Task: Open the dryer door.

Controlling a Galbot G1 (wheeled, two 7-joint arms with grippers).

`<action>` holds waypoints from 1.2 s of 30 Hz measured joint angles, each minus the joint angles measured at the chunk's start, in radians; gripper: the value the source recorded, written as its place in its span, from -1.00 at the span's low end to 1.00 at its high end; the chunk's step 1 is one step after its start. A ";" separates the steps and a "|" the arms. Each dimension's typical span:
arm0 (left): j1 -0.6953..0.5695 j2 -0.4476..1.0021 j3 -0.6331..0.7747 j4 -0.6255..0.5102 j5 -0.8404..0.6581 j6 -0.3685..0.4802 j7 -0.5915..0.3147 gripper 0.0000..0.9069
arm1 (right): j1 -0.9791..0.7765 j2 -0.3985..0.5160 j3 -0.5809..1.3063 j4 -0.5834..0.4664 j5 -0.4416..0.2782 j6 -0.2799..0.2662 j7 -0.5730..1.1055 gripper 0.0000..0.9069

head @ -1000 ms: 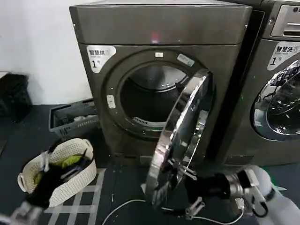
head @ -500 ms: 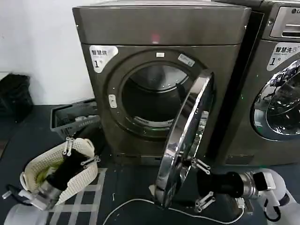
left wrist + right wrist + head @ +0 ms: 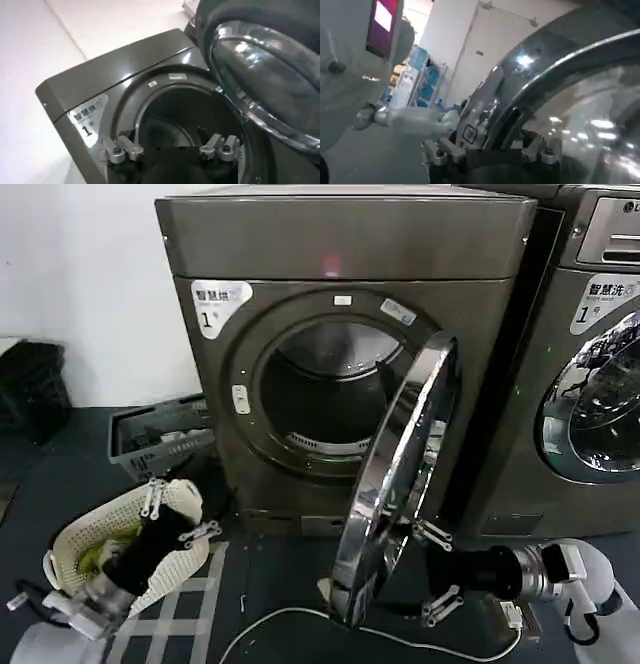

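Observation:
The dark bronze-grey dryer (image 3: 340, 239) stands in the middle with its drum open. The dryer door (image 3: 395, 484), a chrome ring, hangs swung out nearly edge-on toward me. My right gripper (image 3: 437, 568) is open low at the door's inner side, its fingers spread just behind the bottom rim. In the right wrist view the chrome rim (image 3: 555, 70) runs down between the open right gripper (image 3: 490, 152). My left gripper (image 3: 177, 514) hovers open over a white basket, apart from the dryer. The left wrist view faces the dryer (image 3: 115, 65), the door (image 3: 265, 90) and the left gripper (image 3: 170, 150).
A white mesh basket (image 3: 100, 534) lies on the dark floor at the left, with a grey crate (image 3: 160, 439) behind it against the dryer. A lighter grey machine (image 3: 590, 384) stands close on the right. A white cable (image 3: 280, 624) trails over the floor under the door.
The door has swung a little further out to the right with my right gripper behind it. My left arm has stayed above the basket.

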 joint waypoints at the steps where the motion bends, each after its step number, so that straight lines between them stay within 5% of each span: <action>1: -0.001 0.002 0.000 0.000 -0.001 0.000 0.001 1.00 | -0.006 0.002 0.008 -0.006 -0.003 0.005 0.004 1.00; 13: -0.079 0.039 0.092 0.035 -0.011 -0.009 0.026 1.00 | -0.179 0.049 0.234 0.043 0.015 0.060 0.016 1.00; 21: -0.195 0.040 0.278 0.095 -0.005 -0.025 0.034 1.00 | -0.459 0.196 0.556 0.126 0.001 0.193 0.048 1.00; 30: -0.338 0.017 0.471 0.175 -0.024 -0.052 0.041 1.00 | -0.615 0.447 0.856 0.160 -0.185 0.352 0.341 1.00; 36: -0.417 -0.001 0.573 0.221 -0.039 -0.061 0.047 1.00 | -0.613 0.590 0.995 0.156 -0.355 0.407 0.597 1.00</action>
